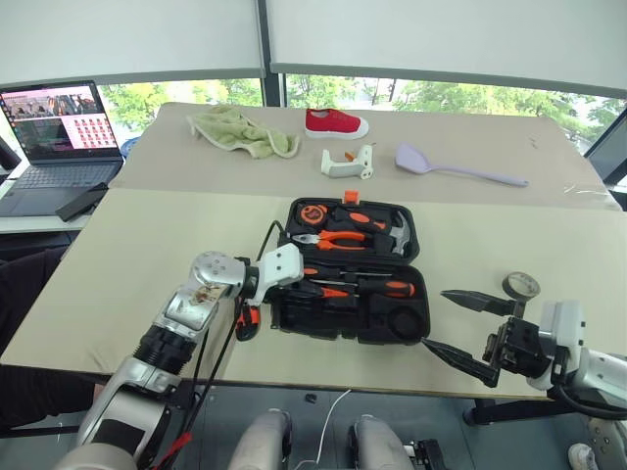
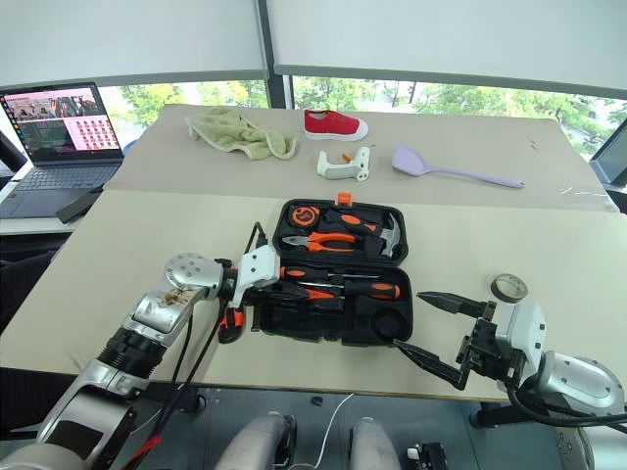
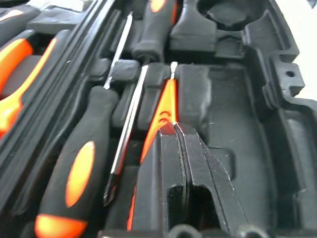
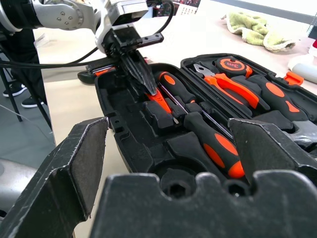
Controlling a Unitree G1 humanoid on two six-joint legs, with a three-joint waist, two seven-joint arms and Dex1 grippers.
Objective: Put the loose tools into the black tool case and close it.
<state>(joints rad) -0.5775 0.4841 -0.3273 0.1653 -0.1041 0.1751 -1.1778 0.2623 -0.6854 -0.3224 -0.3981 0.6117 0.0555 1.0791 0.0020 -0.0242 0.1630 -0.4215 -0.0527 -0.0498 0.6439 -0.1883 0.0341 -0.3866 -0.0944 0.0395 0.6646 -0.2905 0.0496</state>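
Note:
The black tool case (image 1: 416,323) lies open mid-table. My left gripper (image 4: 150,90) is shut inside its near half, its tips (image 3: 173,131) resting on the thin orange tester screwdriver (image 3: 166,104), with nothing seen between the fingers. Two black-and-orange screwdrivers (image 1: 387,288) (image 3: 74,168) lie in recesses beside it. An orange-and-black utility knife (image 1: 247,321) lies on the table just left of the case, under my left wrist. The grey tape roll (image 1: 520,286) sits on the table to the right. My right gripper (image 1: 436,318) hangs open near the case's right front corner, holding nothing.
Pliers (image 1: 333,238), a hammer and a tape measure fill the case's far half. On the far table lie a green cloth (image 1: 240,130), a red shoe (image 1: 335,122), a white bracket (image 1: 348,162) and a lilac spatula (image 1: 456,168). A laptop (image 1: 59,127) stands at the far left.

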